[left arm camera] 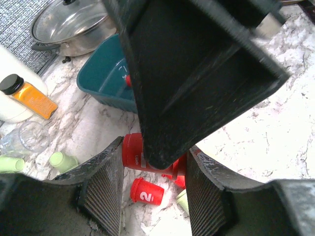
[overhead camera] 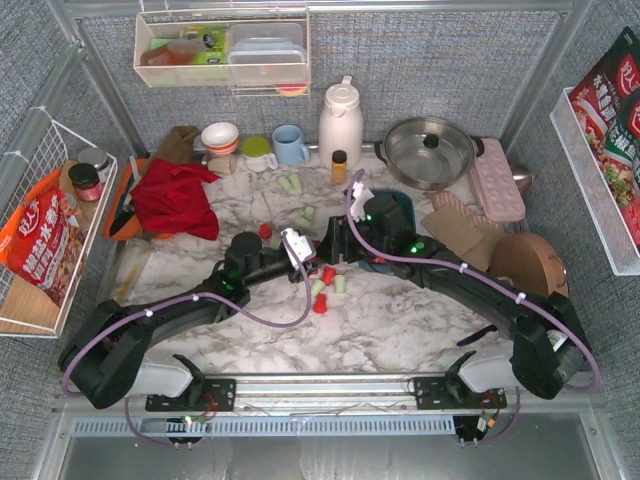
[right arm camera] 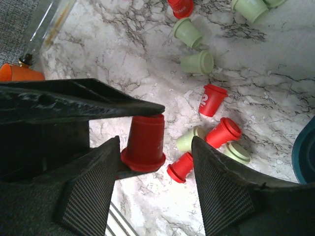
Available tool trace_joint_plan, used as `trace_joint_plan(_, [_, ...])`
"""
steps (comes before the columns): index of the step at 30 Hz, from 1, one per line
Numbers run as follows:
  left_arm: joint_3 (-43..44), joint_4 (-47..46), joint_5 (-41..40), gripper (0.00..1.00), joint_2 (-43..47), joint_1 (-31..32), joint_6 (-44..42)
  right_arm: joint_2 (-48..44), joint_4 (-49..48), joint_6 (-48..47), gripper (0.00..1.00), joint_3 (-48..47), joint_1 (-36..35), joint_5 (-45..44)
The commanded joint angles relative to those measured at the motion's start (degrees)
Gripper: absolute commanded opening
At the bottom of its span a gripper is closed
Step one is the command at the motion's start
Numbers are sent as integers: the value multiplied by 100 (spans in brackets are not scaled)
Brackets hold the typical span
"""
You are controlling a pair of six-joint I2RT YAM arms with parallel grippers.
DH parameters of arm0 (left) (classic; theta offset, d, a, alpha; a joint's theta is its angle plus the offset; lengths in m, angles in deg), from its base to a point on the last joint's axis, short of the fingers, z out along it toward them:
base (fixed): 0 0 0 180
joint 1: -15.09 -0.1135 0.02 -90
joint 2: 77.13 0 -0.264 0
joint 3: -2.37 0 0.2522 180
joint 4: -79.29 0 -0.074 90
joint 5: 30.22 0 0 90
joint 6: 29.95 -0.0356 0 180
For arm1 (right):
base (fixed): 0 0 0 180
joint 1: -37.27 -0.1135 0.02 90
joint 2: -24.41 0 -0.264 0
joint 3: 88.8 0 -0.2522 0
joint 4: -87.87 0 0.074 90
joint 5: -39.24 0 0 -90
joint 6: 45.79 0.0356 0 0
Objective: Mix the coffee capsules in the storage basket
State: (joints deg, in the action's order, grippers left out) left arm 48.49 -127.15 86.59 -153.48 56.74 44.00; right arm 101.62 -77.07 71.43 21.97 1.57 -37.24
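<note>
The left gripper (left arm camera: 153, 169) is clamped on one red capsule (right arm camera: 143, 140), a pad on each end, so the capsule's long axis runs straight across the jaws. The right gripper (right arm camera: 155, 162) straddles that same capsule with its jaws apart. A clear gap shows on one side, and I cannot tell whether the other pad touches it. Both meet over the middle of the marble tabletop (right arm camera: 275, 98), where loose red and mint coffee capsules (right arm camera: 202, 61) lie scattered just beside them. The teal storage basket (left arm camera: 101, 91) sits a little right of the table's centre, beyond the held capsule, with at least one red capsule inside. The right arm is nearer to it, so a handover looks likely.
</note>
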Motion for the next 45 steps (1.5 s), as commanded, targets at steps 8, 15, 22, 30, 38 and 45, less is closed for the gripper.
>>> trace_joint_plan(8, [86, -109, 256, 28, -81, 80, -130, 396, -497, 208, 40, 8, -33, 200])
trace_joint_plan(15, [159, 43, 154, 44, -148, 107, -88, 371, -534, 194, 22, 104, -21, 148])
trace_joint_plan(22, [456, 361, -16, 99, -294, 111, 356, -81, -125, -149, 14, 222, 288, -681])
trace_joint_plan(30, [686, 632, -415, 99, -364, 173, 1039, -380, 568, -1289, 14, 337, 1000, -2479])
trace_joint_plan(38, [1072, 1929, -957, 99, -63, 185, 2282, 366, 647, -1635, 30, 202, 1680, -2364])
trace_joint_plan(45, [1035, 3610, -2407, 99, 215, 181, 3444, 1005, 738, -1552, 46, -86, 1733, -2054])
